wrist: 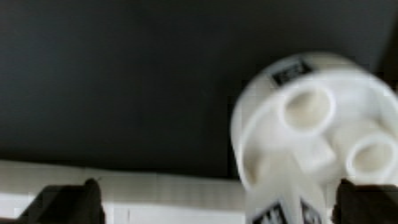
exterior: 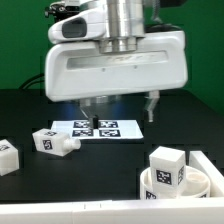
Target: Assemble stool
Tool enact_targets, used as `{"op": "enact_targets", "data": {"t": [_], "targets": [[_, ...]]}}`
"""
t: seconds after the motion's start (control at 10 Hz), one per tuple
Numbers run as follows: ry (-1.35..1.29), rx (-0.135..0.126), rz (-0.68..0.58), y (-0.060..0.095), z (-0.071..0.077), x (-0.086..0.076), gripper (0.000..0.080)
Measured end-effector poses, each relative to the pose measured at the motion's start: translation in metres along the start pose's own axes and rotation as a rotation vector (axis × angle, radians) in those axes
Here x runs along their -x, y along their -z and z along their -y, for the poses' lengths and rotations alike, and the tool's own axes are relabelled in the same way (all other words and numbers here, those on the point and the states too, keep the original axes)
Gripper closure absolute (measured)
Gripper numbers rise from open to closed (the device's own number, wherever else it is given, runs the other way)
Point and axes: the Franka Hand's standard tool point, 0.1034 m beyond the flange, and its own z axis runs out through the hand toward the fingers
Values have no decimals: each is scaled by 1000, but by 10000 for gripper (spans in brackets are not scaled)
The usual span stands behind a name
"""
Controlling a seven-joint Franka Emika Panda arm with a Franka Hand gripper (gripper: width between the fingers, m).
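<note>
The round white seat (exterior: 200, 186) lies at the front of the exterior view's right, with one white tagged leg (exterior: 166, 166) standing in it. Two more white legs lie at the left: one (exterior: 55, 142) next to the marker board, one (exterior: 7, 156) at the edge. My gripper (exterior: 120, 104) hangs open and empty above the bare table, up and to the left of the seat. In the blurred wrist view the seat (wrist: 320, 130) shows round sockets, and it lies beside one finger (wrist: 365, 200). The gripper (wrist: 217, 205) holds nothing.
The table is black with a green wall behind it. A white ledge (exterior: 70, 212) runs along the front edge. A pale blurred strip (wrist: 160, 195) lies between the fingers in the wrist view; I cannot tell what it is.
</note>
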Motion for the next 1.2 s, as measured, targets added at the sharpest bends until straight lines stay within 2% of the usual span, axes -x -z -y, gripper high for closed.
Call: {"op": "enact_targets", "data": {"t": [0.1,0.2,0.4,0.5,0.6,0.7,0.9,1.0,1.2], "targets": [[109,21,-18,-2,-7,11,151],[192,31,-16,-6,-10,19,151],[313,38,-10,-5,-11,17,151],[381,32,7,-7,-13,21,151],[441,3,59,-10,-19,34,151],[518,-9,96,-13,-28,47,151],[655,-11,139,-19,-39,82,151],[737,8,120,-22,-47,94,151],[738,2,129,-22,-46,93,151]]}}
